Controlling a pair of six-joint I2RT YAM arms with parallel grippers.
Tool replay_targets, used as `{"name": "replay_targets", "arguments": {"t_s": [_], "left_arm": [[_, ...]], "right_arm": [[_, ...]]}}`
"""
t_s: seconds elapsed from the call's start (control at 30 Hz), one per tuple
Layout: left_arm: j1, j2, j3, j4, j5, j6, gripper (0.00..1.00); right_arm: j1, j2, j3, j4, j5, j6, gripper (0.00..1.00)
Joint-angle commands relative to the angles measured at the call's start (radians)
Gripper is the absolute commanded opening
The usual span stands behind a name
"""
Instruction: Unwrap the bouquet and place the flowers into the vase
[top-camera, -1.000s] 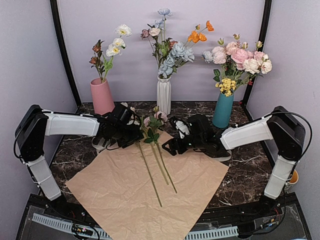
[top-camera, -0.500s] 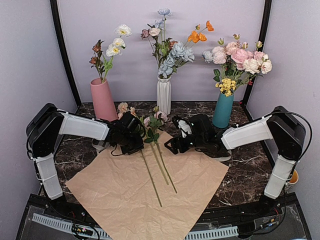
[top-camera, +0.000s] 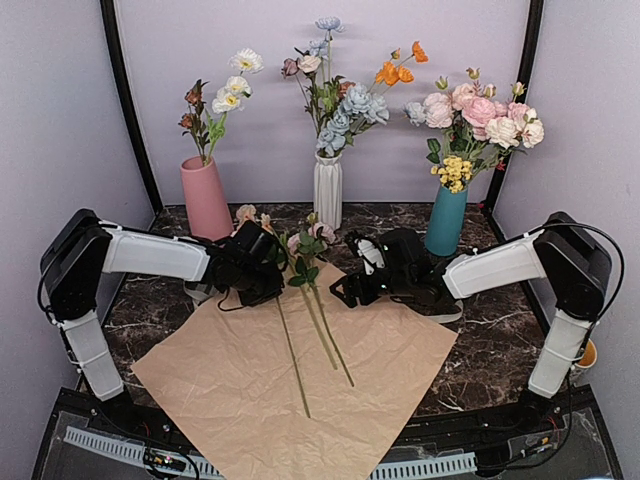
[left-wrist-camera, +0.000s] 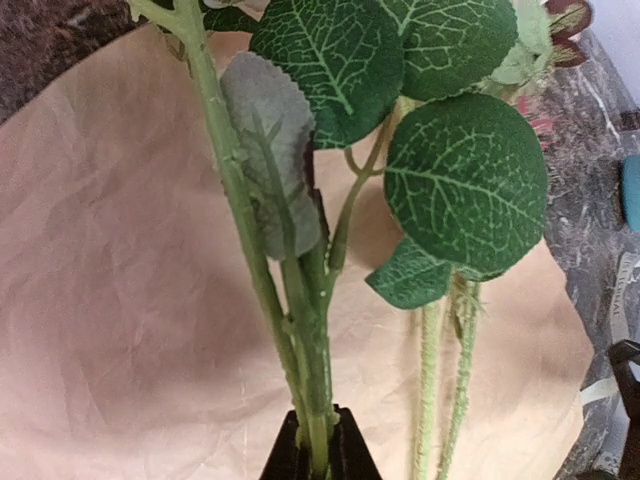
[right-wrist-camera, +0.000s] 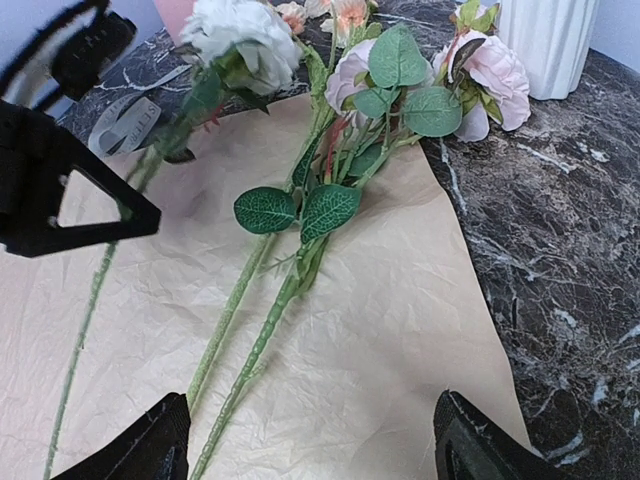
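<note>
While the right gripper (right-wrist-camera: 308, 425) gapes, left gripper (left-wrist-camera: 320, 452) pinches flowers (left-wrist-camera: 243, 205).

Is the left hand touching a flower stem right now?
Touching. Left wrist view shows the left hand shut on the green stem, with no gap on either side.

Bright, soft, even light from above. Faint shadows on the paper wrap (top-camera: 230, 380). Top view sharp all over. Left wrist close-up: leaves (left-wrist-camera: 465, 190) crisp, far background soft. Right wrist view slightly soft, wide-angle stretch at edges.
</note>
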Motion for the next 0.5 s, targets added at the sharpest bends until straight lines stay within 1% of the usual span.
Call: {"name": "replay_targets", "arguments": {"t_s": [0.0, 0.13, 0.27, 0.37, 0.47], "left_arm": [[-0.006, -0.197, -0.031, -0.043, -0.053, 0.032, 0.00], [-0.006, -0.337, -0.051, -0.102, -0.080, 0.080, 0.00], [-0.006, -0.479, -0.045, -0.162, -0.114, 0.171, 0.00], [-0.006, -0.577, 0.008, -0.220, -0.133, 0.255, 0.00], [-0.006, -0.651, 0.117, -0.280, -0.147, 0.366, 0.00]], "right_arm": [[-0.007, 0.004, -0.001, 0.015, 0.000, 0.008, 0.83], [-0.007, -0.004, -0.008, 0.023, 0.001, 0.009, 0.83], [-0.007, 0.002, -0.005, 0.024, -0.004, 0.012, 0.83], [-0.007, 0.006, -0.003, 0.024, -0.006, 0.011, 0.83], [-0.007, 0.006, -0.003, 0.025, -0.005, 0.012, 0.83]]}}
